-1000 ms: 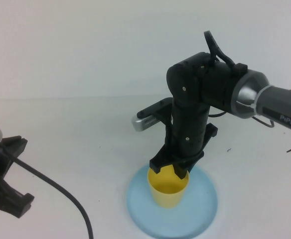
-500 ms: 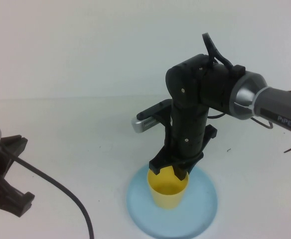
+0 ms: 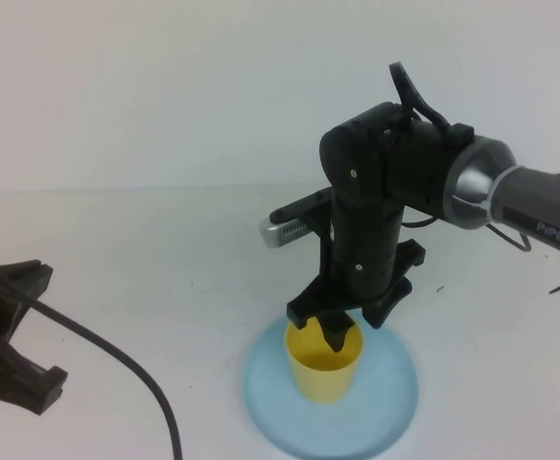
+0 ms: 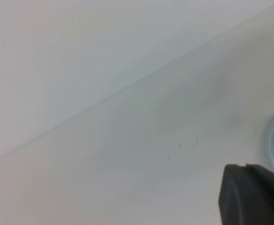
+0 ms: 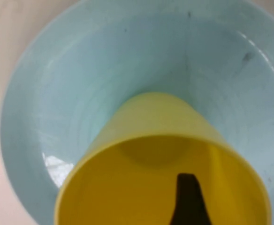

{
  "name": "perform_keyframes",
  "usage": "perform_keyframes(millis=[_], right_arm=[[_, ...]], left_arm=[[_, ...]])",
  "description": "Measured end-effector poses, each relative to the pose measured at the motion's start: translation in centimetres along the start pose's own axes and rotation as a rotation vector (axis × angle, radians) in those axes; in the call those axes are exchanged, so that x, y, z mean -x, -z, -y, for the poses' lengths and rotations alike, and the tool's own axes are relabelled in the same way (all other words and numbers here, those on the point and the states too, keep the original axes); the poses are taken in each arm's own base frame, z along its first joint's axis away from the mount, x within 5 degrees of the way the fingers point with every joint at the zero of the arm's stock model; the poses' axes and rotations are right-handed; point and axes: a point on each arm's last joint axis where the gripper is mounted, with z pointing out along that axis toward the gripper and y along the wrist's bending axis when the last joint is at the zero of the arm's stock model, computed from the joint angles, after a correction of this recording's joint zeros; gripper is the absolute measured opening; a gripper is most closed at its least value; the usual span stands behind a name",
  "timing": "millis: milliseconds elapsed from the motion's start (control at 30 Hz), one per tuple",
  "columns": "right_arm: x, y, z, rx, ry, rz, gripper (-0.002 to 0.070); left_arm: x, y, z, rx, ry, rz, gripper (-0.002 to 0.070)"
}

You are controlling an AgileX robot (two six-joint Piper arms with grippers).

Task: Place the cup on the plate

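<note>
right claw (image 3: 342,324) vertical over cup (image 3: 326,369); left claw (image 3: 11,331) parked.

Right arm (image 3: 424,177): matte black jointed housings with small pale screws, a brushed silver collar (image 3: 474,187), and a dark forearm lettered "PIPER" in white. A black cable loops above the collar. A silver camera bar (image 3: 291,230) juts beside the wrist. Right gripper (image 3: 342,321): black, angular fingers. Left gripper (image 3: 7,335): black, blocky, trailing 1 black cable (image 3: 117,369).
</note>
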Motion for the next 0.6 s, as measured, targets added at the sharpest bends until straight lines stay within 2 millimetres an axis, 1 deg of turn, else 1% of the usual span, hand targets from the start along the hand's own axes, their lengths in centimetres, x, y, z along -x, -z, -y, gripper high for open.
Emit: perform_keyframes(millis=[67, 133, 200, 300, 367, 400, 467, 500, 600], right_arm=[[-0.1, 0.8, 0.0, 0.0, -0.019, 0.018, 0.0447], [-0.4, 2.3, 0.0, 0.003, -0.043, 0.051, 0.0449], [-0.9, 4.5, 0.0, 0.011, -0.071, 0.102, 0.0447], [-2.4, 9.2, -0.2, 0.027, -0.087, 0.213, 0.0415], [-3.9, 12.6, -0.2, 0.006, -0.077, 0.295, 0.0365], [-4.6, 13.9, -0.1, -0.011, -0.07, 0.329, 0.0334], [-6.8, 16.8, -0.2, -0.055, -0.045, 0.404, 0.0269], [-7.7, 17.6, -0.3, -0.071, -0.035, 0.424, 0.0242], [-11.9, 19.9, -0.6, -0.12, 0.011, 0.481, 0.0155]], left_arm=[[0.2, 0.3, 0.0, 0.002, 0.061, 0.025, 0.0001], [0.5, 0.8, -0.1, 0.014, 0.067, 0.08, 0.0001], [0.7, 1.5, -0.2, 0.03, 0.067, 0.151, 0.0001], [0.6, 2.4, -0.1, 0.041, 0.067, 0.201, 0.0001], [0.3, 2.8, -0.1, 0.046, 0.067, 0.224, 0.0001], [0.1, 3.0, 0.0, 0.049, 0.067, 0.239, 0.0001], [-0.5, 3.1, 0.2, 0.055, 0.067, 0.265, 0.0001], [-0.9, 3.0, 0.3, 0.054, 0.067, 0.261, 0.0001], [-1.7, 3.2, 0.5, 0.059, 0.067, 0.287, 0.0001]])
